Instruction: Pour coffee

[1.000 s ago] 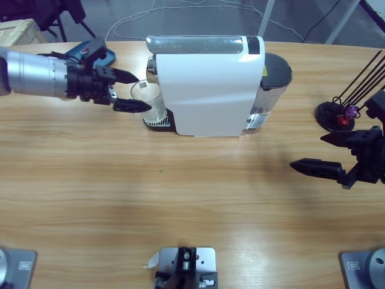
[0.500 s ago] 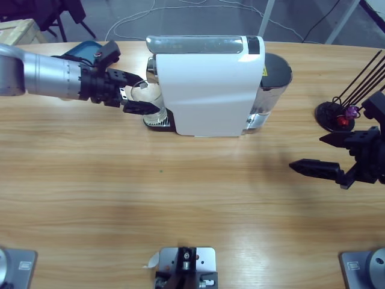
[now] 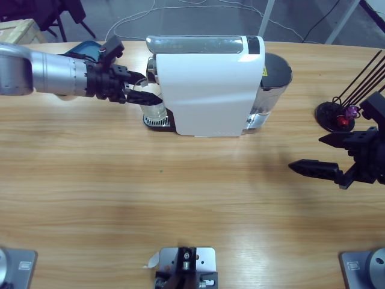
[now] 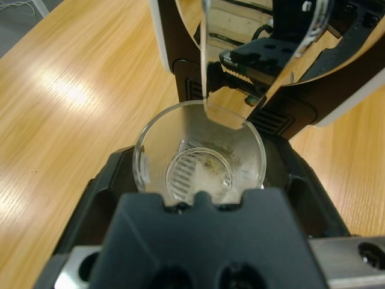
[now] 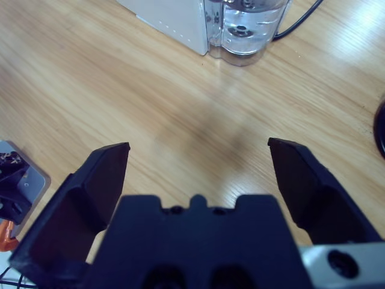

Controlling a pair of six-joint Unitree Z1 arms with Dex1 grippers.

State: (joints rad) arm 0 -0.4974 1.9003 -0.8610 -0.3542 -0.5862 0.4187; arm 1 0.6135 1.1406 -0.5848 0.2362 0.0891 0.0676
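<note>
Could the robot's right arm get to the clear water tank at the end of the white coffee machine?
Probably yes. The right gripper hangs open over bare wooden table, and nothing stands between it and the clear water tank on the white coffee machine.

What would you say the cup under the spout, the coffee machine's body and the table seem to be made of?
The cup looks like clear glass: the drip grille shows through its bottom. The coffee machine's body appears to be glossy white plastic, with a silver top strip. The table looks like light wood or a wood veneer, given its long grain lines.
</note>
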